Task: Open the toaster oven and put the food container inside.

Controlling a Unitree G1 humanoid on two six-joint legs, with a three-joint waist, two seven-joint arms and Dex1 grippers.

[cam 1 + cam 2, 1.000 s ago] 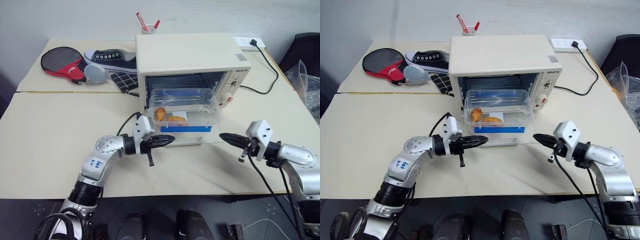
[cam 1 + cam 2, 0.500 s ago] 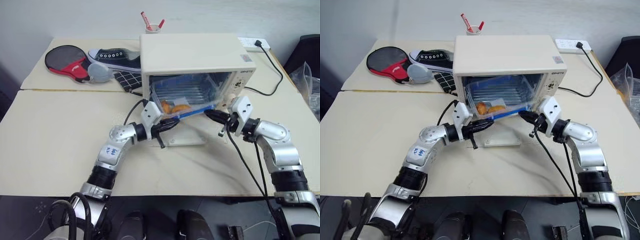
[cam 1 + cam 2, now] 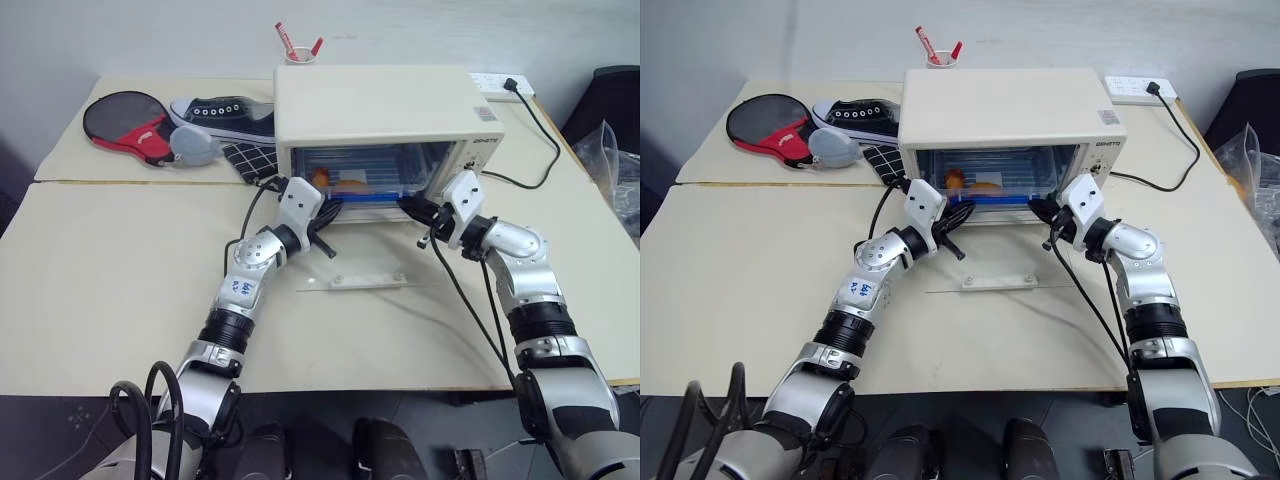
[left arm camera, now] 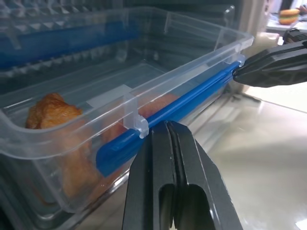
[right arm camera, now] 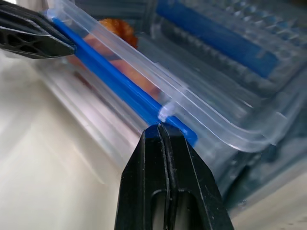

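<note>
container in oven mouth, both grippers pressed to its front edge

on the cream table (image 3: 120, 280), toaster oven (image 3: 380, 105) sits w/ its glass door (image 3: 352, 268) dropped flat toward the robot. food container (image 3: 370, 187) is inside the oven cavity, on the rack, its near blue clip (image 4: 168, 112) facing out; orange food pieces (image 4: 50, 111) show thru the clear wall at one end.

left gripper (image 3: 322, 216) is at the container's front left, fingers pinched fully together, holding nothing; its tip sits against the blue clip just under the clear lid tab (left wrist view). right gripper (image 3: 410, 208) is at the front right, fingers likewise pressed together & empty, tip touching the same blue strip near its end. each wrist view also catches the other gripper's black tip at the far end of the strip.

behind the oven: a cup w/ red pens (image 3: 297, 45). to its left: a sneaker (image 3: 225, 117), a red-black paddle (image 3: 125, 125). black cord (image 3: 540, 140) runs to a power strip (image 3: 495, 85) at back right.
</note>
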